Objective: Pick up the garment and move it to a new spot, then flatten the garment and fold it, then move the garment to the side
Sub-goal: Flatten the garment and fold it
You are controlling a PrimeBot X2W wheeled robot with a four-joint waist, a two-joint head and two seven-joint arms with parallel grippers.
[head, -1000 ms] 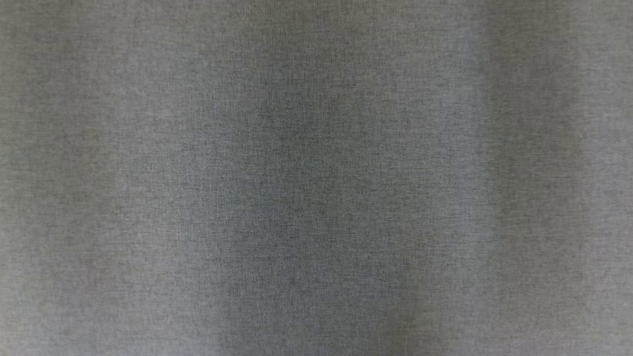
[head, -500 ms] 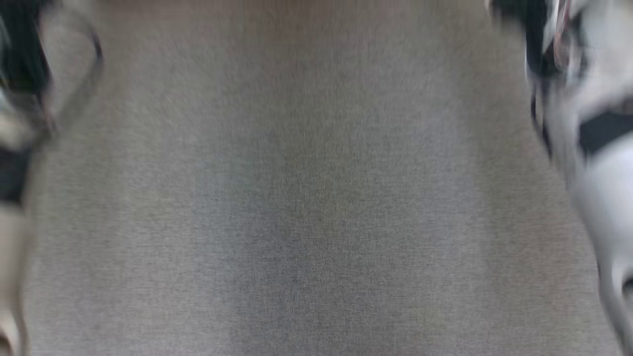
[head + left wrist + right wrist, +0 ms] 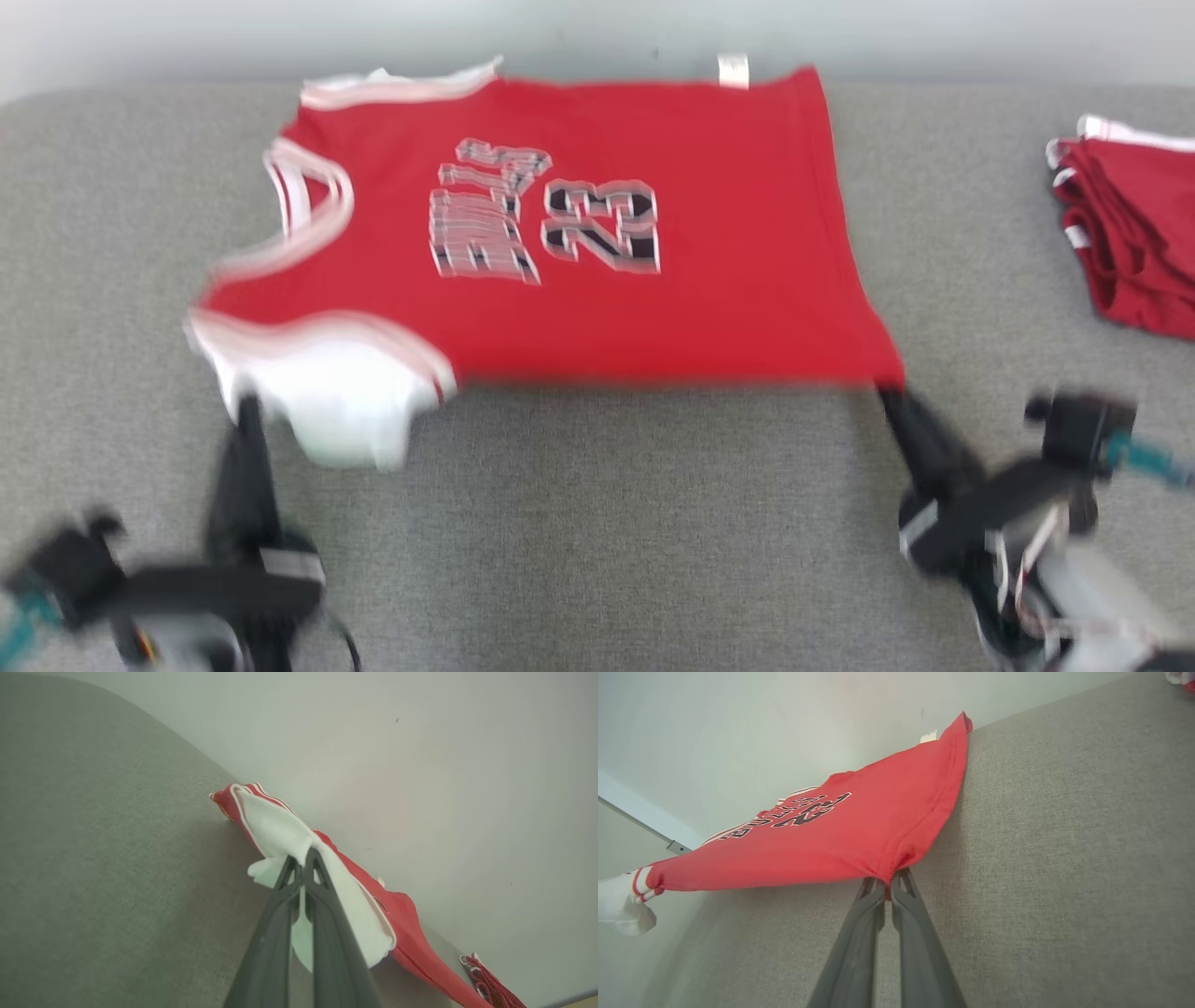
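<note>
Left hand (image 3: 247,403), right hand (image 3: 887,394) on newly visible garment (image 3: 738,280)

Plain folding station: grey cloth table (image 3: 597,523), white wall (image 3: 597,28).

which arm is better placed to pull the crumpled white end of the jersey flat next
Left, probably. The left tool is shut on the bunched white fabric of the jersey, so it can tug that end straight. The right tool is shut on the near red hem corner, which looks taut.
</note>
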